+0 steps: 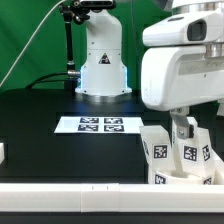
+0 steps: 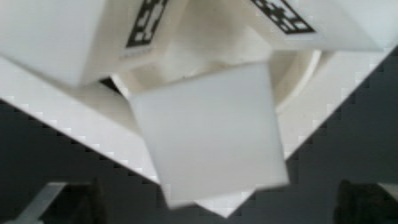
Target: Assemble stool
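The stool parts stand bunched at the exterior view's lower right: white tagged legs [image 1: 158,157] lean on the seat [image 1: 200,165], which is mostly hidden by them. My gripper [image 1: 186,130] hangs just above this bunch. In the wrist view a plain white rectangular leg [image 2: 205,130] fills the middle, over the curved seat rim [image 2: 306,85] and other tagged pieces [image 2: 151,25]. My gripper [image 2: 205,205] is open. Its dark fingers [image 2: 45,203] sit wide apart at both sides, with the leg's lower corner between them, not touching either.
The marker board [image 1: 100,124] lies mid-table in front of the robot base [image 1: 103,70]. A long white border rail [image 1: 70,205] runs along the front edge. A small white piece [image 1: 2,152] shows at the exterior view's left edge. The tabletop is black.
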